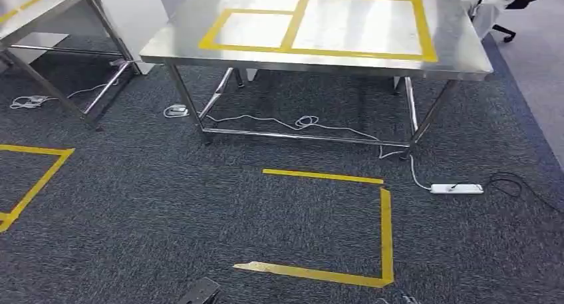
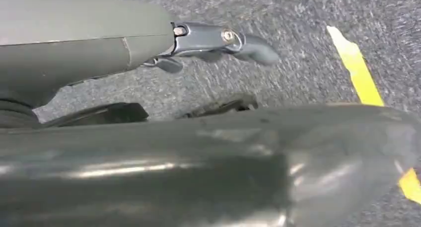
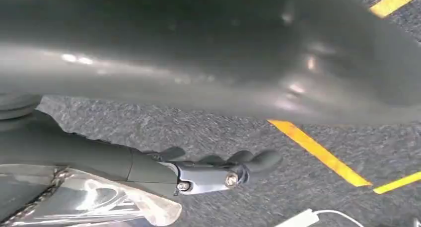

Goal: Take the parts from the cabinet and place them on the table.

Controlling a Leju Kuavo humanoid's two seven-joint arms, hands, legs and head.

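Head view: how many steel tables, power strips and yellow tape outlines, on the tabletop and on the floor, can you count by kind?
Steel tables: 2, near table, partial one
White power strips: 1
Tape outlines on the tabletop: 2, small, large
Tape outlines on the floor: 2, centre, left
Total: 7

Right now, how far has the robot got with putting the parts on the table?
Done: nothing yet. The shiny steel table with yellow tape rectangles carries no parts. In hand: the left robot hand hangs over the grey carpet holding nothing. Clear crinkled plastic lies by the right robot hand, but I cannot tell whether it is gripped. Left: getting every part onto that table.
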